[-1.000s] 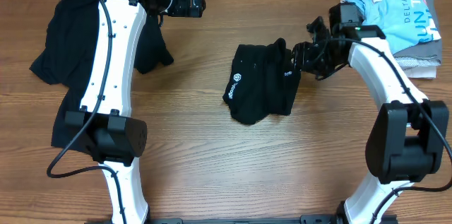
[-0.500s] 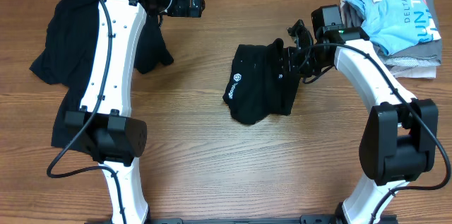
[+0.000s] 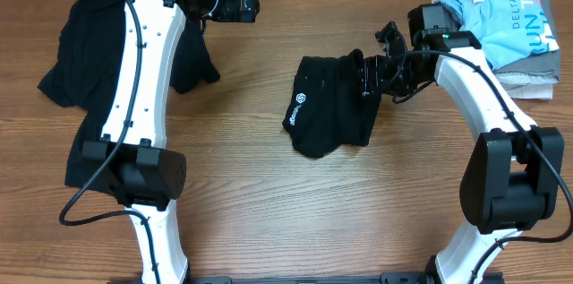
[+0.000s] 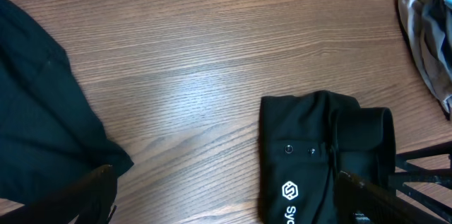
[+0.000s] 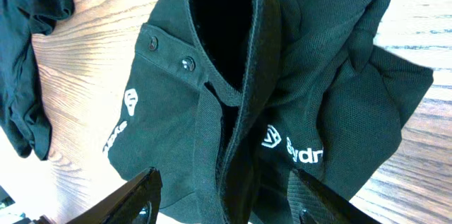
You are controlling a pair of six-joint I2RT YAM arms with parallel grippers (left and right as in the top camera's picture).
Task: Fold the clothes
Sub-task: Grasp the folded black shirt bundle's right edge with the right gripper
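right arm's wrist has swung slightly back toward the right since half a second ago. your right gripper (image 3: 370, 73) is still at the upper right edge of the folded black shirt (image 3: 327, 114), and the left arm and the cloth haven't shifted. in the right wrist view its fingers (image 5: 143, 190) are only part open, nothing pinched, and the shirt's collar (image 5: 244, 75) runs down between them. a white logo (image 5: 270, 138) with lettering is just right of the collar, and two buttons (image 5: 187, 62) are to its left. the folded shirt lies mid-table (image 3: 269, 194), right of centre. your left gripper (image 3: 251, 2) hangs at the far edge of the table, well apart from that shirt, jaws wide open. the second black garment (image 3: 76, 42) lies spread out at the far left, partly under the left arm. a light-blue shirt (image 3: 497, 11) tops a stack of grey fabric (image 3: 528, 82) in the far right corner.
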